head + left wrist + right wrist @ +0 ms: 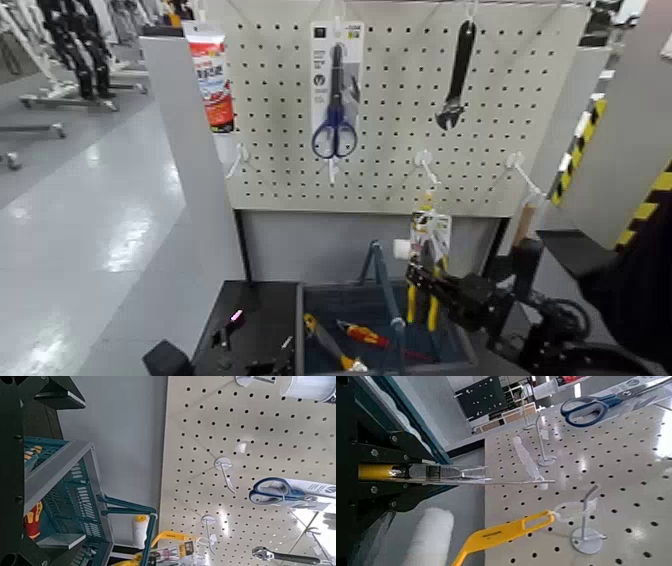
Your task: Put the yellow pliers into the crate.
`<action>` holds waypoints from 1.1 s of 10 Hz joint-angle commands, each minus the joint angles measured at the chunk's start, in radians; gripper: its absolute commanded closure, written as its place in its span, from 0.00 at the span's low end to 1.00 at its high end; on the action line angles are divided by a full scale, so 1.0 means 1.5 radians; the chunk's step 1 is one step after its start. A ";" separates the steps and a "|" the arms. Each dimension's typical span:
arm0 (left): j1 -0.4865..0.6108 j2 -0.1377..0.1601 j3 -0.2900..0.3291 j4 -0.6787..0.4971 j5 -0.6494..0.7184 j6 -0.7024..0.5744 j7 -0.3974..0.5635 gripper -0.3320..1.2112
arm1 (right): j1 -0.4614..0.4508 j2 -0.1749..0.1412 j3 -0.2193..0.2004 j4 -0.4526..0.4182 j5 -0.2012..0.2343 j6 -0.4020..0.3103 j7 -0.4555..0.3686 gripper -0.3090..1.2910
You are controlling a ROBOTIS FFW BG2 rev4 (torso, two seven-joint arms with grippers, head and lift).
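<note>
Holding: the right gripper (421,472), pinching the yellow-handled pliers on their pale printed card (432,300); I have its jaws pressed together on the package.
Pliers: up in the air at the crate, handles pointing down, their lower ends overlapping its basin in my head view; I can't tell how deep they reach.
Card: upright in the head view, almost edge-on from the right wrist, and there it is, running out from between the fingers.
Crate: dark grey-blue plastic basket with thin hoop handles (310,300), below the pegboard, one hoop standing up just beside the pliers in the head view.
In the crate: a red-and-yellow screwdriver (365,335) and a yellow-and-dark hand tool (328,342), lying near each other.
Left gripper: low on the crate's left side (67,469), fingers spread, nothing between them.
Roller: white paint roller with a yellow handle (494,538), hanging by its handle loop at a white hook, close to my right gripper.
Pegboard: pale, perforated panel (390,120), standing behind the work.
Hanging up top: a white-and-red tube (210,85), blue-handled scissors on a card (335,130), and a dark-handled adjustable wrench (458,75), side by side and apart.
</note>
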 commanded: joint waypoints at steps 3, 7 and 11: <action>-0.001 -0.002 0.000 0.001 0.000 0.000 0.000 0.30 | -0.032 0.000 0.031 0.086 0.007 -0.016 0.002 0.95; -0.001 -0.002 0.000 0.002 0.000 -0.001 0.000 0.30 | -0.043 -0.002 0.038 0.081 0.037 0.037 0.002 0.94; 0.000 -0.002 0.000 0.001 0.000 -0.003 0.000 0.30 | -0.043 -0.002 0.023 0.070 0.034 0.067 0.002 0.24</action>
